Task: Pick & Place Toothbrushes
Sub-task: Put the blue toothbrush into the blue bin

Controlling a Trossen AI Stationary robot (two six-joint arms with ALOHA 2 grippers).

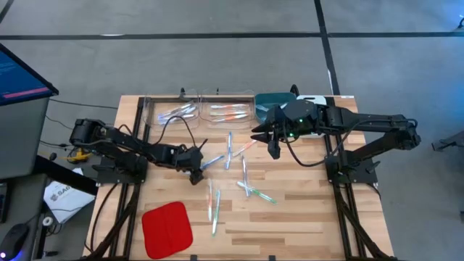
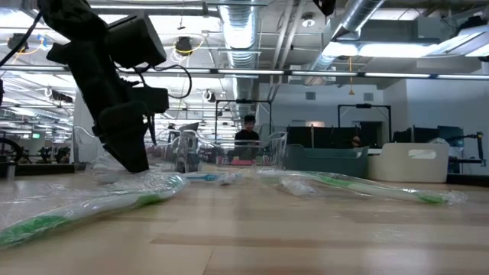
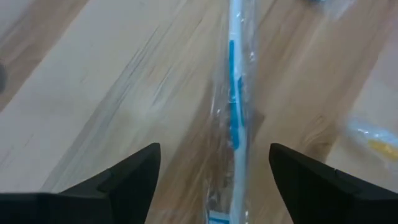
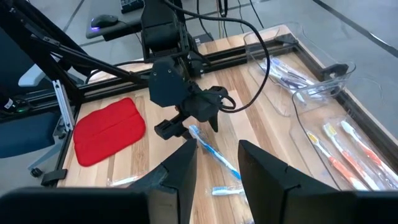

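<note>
Flat red square pad [image 1: 167, 229] lies at the table's near left corner, clear of everything else.

Left gripper [image 1: 197, 168] is low over the light wooden slatted table [image 1: 304, 217], left of centre. Its fingers stand wide apart, straddling a blue-accented translucent toothbrush in clear wrap [image 3: 235, 118], which lies flat on the wood between them; nothing is held.

More wrapped toothbrushes [image 1: 246, 185] lie scattered across mid-table, with green, orange and white accents.

At the far edge, two clear plastic bins [image 1: 206, 110] hold sorted brushes, with a teal bin [image 1: 272, 101] just beside them.

Right gripper [image 1: 270, 143] hovers in front of the teal bin, fingers partly apart, with nothing visible between them.
</note>
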